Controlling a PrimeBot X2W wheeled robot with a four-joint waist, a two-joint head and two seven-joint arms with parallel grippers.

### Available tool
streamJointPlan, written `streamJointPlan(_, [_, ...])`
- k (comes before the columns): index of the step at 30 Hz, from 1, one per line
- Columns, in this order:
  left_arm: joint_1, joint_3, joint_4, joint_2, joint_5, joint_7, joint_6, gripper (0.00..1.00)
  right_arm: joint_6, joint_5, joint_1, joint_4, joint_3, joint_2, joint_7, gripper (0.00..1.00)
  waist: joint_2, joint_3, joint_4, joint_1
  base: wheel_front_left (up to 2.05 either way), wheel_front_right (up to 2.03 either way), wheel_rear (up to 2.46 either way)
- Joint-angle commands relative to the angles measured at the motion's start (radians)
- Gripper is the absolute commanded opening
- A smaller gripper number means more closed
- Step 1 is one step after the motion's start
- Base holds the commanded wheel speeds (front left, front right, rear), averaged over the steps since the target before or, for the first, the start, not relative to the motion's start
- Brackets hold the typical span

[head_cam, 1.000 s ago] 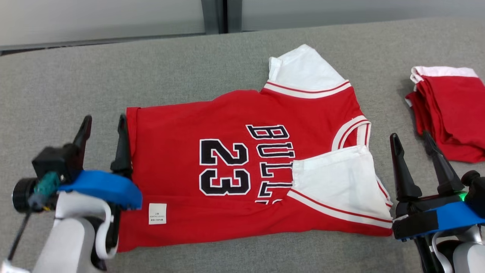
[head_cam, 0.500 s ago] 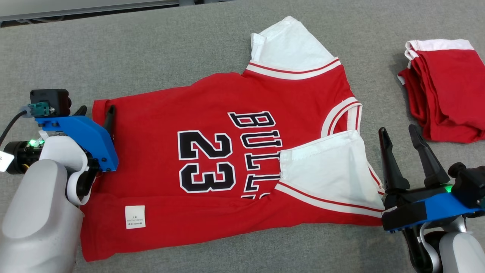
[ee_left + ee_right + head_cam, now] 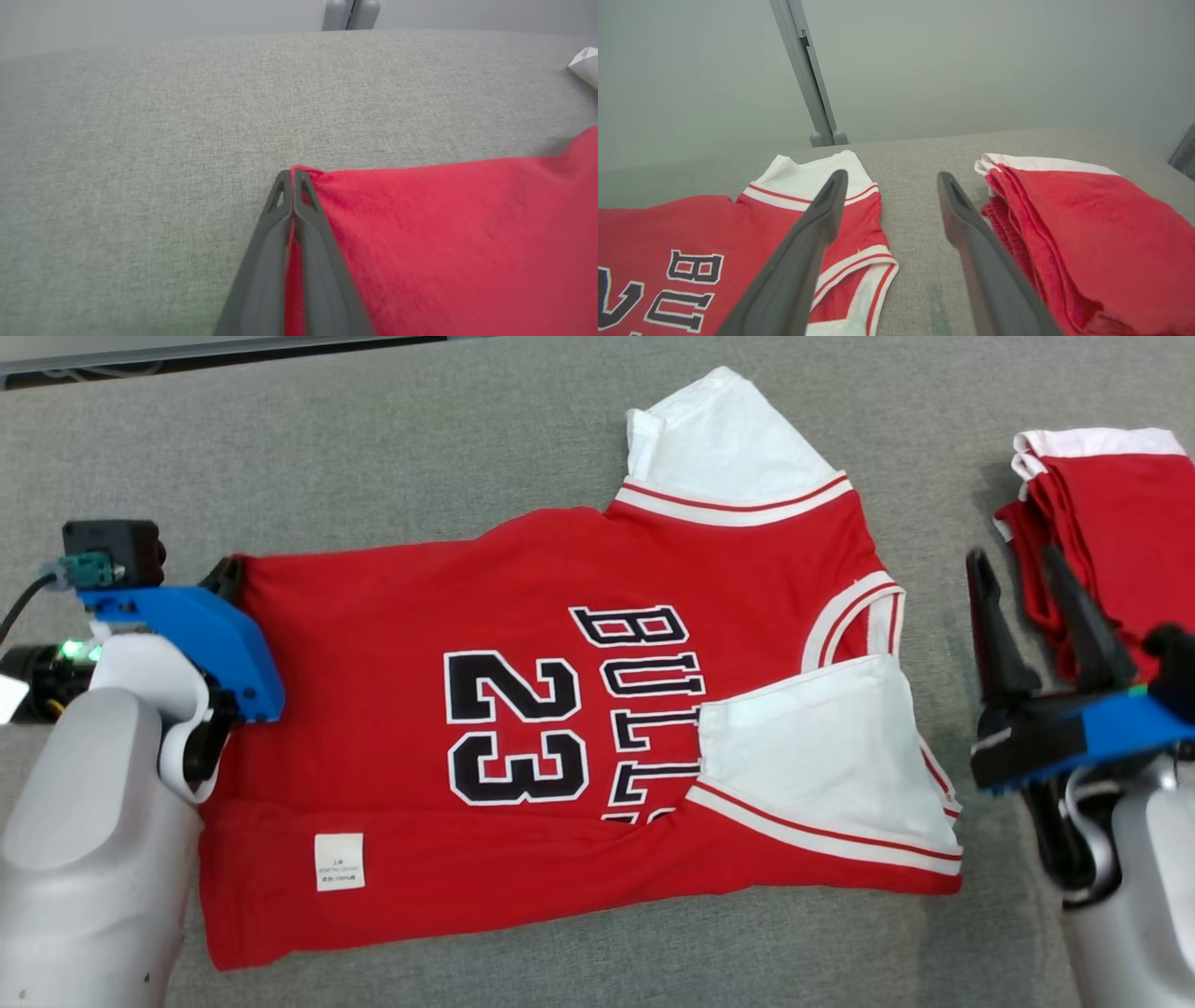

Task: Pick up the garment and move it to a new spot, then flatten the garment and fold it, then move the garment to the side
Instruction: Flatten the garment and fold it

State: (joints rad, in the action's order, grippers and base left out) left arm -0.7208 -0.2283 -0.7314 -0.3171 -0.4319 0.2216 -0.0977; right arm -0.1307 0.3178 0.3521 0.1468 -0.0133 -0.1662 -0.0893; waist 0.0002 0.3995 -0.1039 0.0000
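Grey cloth covers the counter (image 3: 420, 448), which lies open beyond the garment's far edge and to its left, with a thinner bare strip along the near edge. The garment (image 3: 560, 616), a red jersey numbered 23, lies spread in the middle, hem toward the left and white sleeves (image 3: 728, 439) toward the right; a white label (image 3: 339, 861) shows near its near-left corner. A narrow grey lane separates its collar from a folded red pile (image 3: 1111, 523) at the right. Over that lane hovers the right hand (image 3: 1016, 565), spread wide and holding nothing. The left hand (image 3: 293, 177) is pressed together on the far hem corner, pinching red cloth. A second ago it stood spread beside that hem; the head camera has tipped downward since.
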Motion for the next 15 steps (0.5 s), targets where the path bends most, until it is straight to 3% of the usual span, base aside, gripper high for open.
streamJointPlan(1, [-0.032,-0.006,0.001,0.005,0.006,-0.013,-0.001,0.00,0.000,0.016,0.065,0.036,0.013,-0.023,0.005,1.00,-0.0002,0.013,0.015,0.0000,0.00,0.00,0.00])
streamJointPlan(6, [-0.105,-0.041,0.016,0.048,0.020,-0.040,-0.007,0.00,0.000,0.089,0.307,0.248,0.067,-0.097,0.030,1.00,-0.0002,0.081,0.088,0.0000,0.00,0.00,0.00])
streamJointPlan(15, [-0.195,-0.094,0.018,0.117,0.028,-0.085,-0.017,0.00,0.000,0.132,0.640,0.542,0.220,-0.169,0.108,1.00,-0.0002,0.191,0.194,0.0000,0.00,0.00,0.00])
